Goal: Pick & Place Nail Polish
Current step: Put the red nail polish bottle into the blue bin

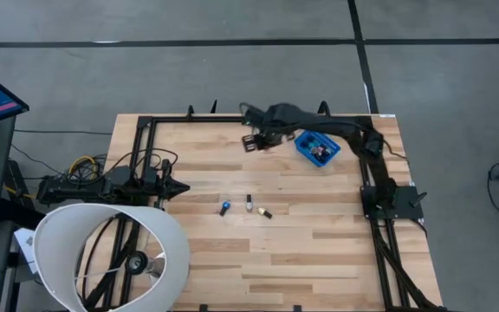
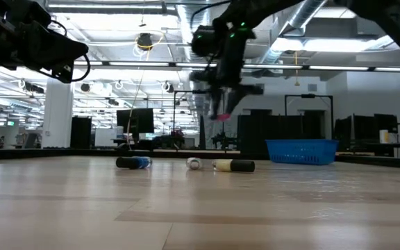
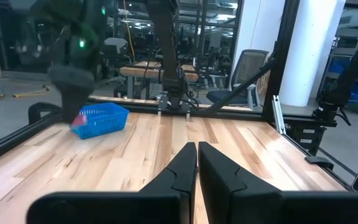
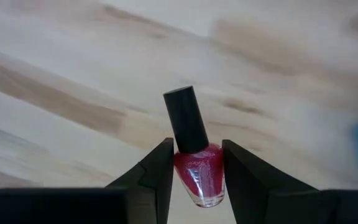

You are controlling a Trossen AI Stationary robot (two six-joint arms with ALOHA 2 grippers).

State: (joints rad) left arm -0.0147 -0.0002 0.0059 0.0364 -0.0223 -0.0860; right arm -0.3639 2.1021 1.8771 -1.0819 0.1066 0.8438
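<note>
I have the right gripper (image 4: 196, 168) clenched on a pink nail polish bottle (image 4: 199, 175), glass body pinched between the jaws and black cap (image 4: 186, 118) poking out ahead, so it rides steady toward the blue bin (image 1: 317, 147) just beside the jaws. That arm reaches out raised above the counter (image 1: 301, 251). The left gripper (image 3: 197, 163) waits raised, jaws pressed together on nothing; three bottles (image 1: 248, 206) lie well apart from both.
</note>
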